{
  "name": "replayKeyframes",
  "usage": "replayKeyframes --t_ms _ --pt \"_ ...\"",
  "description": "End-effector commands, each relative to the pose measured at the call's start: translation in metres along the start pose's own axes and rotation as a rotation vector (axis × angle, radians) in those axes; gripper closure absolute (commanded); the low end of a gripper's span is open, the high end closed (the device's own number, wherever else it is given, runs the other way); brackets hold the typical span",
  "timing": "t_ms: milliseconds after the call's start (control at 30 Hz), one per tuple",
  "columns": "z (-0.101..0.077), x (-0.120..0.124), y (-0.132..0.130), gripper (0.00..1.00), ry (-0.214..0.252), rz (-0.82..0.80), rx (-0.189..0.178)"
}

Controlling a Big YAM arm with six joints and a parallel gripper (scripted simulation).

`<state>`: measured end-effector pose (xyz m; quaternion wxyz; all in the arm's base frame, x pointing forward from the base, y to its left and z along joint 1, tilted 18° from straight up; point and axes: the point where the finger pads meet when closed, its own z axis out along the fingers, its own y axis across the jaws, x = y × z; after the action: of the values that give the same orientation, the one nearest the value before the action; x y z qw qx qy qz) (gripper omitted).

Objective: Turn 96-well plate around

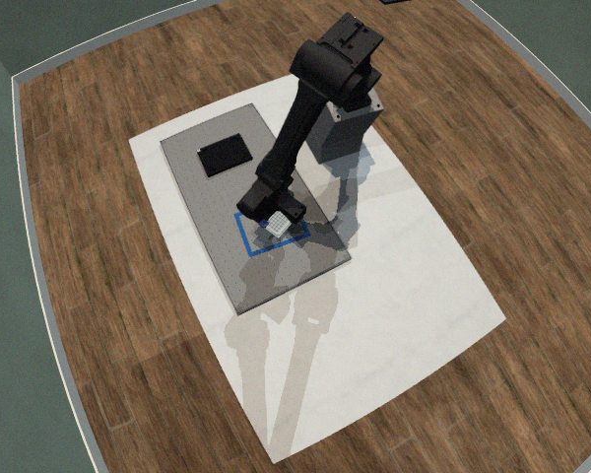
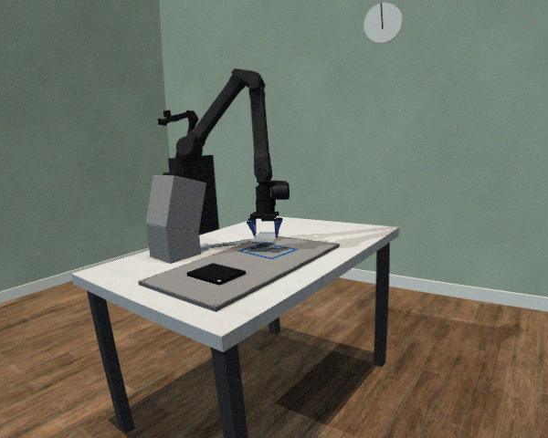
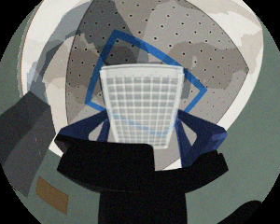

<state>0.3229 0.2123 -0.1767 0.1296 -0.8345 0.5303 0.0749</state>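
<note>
The 96-well plate point(image 3: 142, 107) hangs level above the blue-taped bench spot B1 point(image 1: 248, 244) — the gripper point(image 2: 264, 229) clamped across its short width, long axis skewed against the outline; cut corner unreadable.

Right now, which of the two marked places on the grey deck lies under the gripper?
The blue taped outline, under the gripper holding the plate; the black nest lies apart.

Top view looks steeply down from high, exterior stands far off across the table point(image 2: 283, 301), wrist peers down close — all share the blue taped outline point(image 1: 248, 242).
</note>
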Motion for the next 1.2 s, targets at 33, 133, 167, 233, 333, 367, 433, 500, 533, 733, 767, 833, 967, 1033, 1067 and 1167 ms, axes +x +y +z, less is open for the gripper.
replayKeyframes --t_ms 33,133,167,233,333,367,433,500,533,733,767,833,967,1033,1067,1167 --pt "-0.018 0.002 -0.008 1.0 -0.004 0.0 0.024" --pt "-0.021 0.001 -0.008 1.0 -0.004 0.0 0.023" --pt "-0.023 0.002 -0.008 1.0 -0.003 0.0 0.024" --pt "-0.026 0.002 -0.008 1.0 -0.003 0.0 0.024" --pt "-0.031 0.002 -0.008 1.0 -0.003 0.0 0.024" --pt "-0.033 0.002 -0.008 1.0 -0.003 0.0 0.024" --pt "-0.036 0.0 -0.007 1.0 -0.004 -0.004 0.023" --pt "-0.039 0.001 -0.007 1.0 -0.004 -0.001 0.024" --pt "-0.04 0.001 -0.007 1.0 -0.003 0.001 0.024" --pt "-0.034 -0.002 -0.01 1.0 -0.004 -0.004 0.025" --pt "-0.034 -0.002 -0.01 1.0 -0.004 -0.004 0.025" --pt "-0.034 -0.002 -0.01 1.0 -0.004 -0.004 0.025" --pt "-0.034 -0.002 -0.01 1.0 -0.004 -0.004 0.025" --pt "-0.034 -0.002 -0.01 1.0 -0.004 -0.004 0.025" --pt "-0.034 -0.002 -0.01 1.0 -0.004 -0.004 0.025" --pt "-0.034 -0.002 -0.01 1.0 -0.004 -0.004 0.025"
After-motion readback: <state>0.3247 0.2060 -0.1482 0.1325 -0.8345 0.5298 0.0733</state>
